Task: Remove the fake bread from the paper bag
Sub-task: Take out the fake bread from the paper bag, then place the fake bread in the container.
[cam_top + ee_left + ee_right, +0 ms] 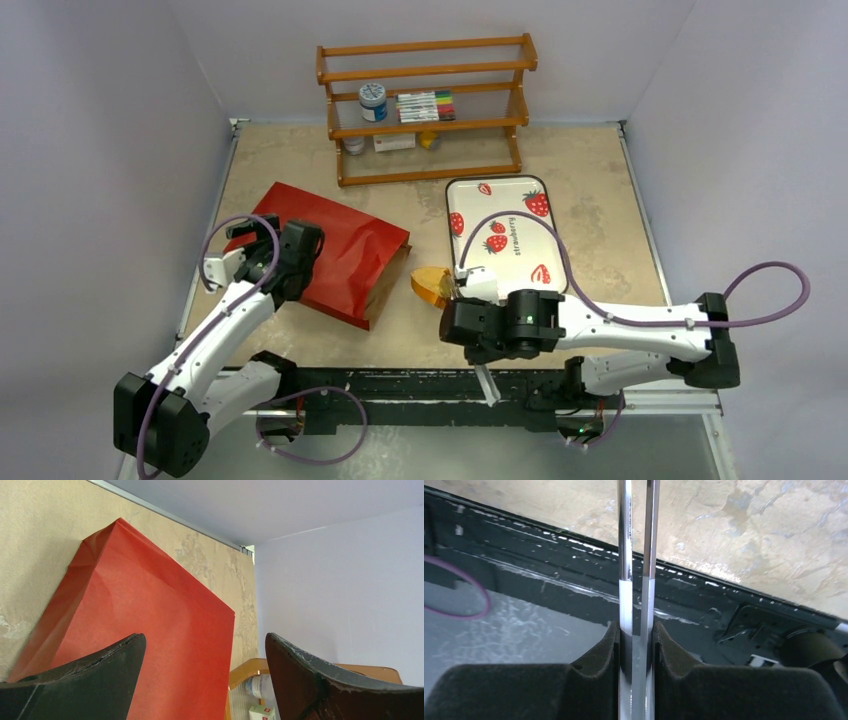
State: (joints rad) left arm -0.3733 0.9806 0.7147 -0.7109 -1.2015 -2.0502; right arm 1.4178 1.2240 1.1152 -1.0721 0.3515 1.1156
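Observation:
The paper bag (335, 252) lies flat on its side at the table's left, red outside, its brown mouth facing right. In the left wrist view the paper bag (150, 615) fills the space ahead. My left gripper (258, 235) hovers open over the bag's closed far-left end, and between the fingers of the left gripper (205, 645) there is nothing. The fake bread (430, 284), orange-yellow, is held in the tongs' tips above the table just outside the bag's mouth, partly hidden by my right wrist. My right gripper (481, 352) is shut on metal tongs (638, 555), whose back end points toward the near table edge and whose tips grip the bread.
A strawberry-print tray (508, 232) lies right of the bread. A wooden rack (428, 108) at the back holds a jar, markers and small boxes. The black base rail (549, 575) runs along the near edge under the tongs. Walls close in on three sides.

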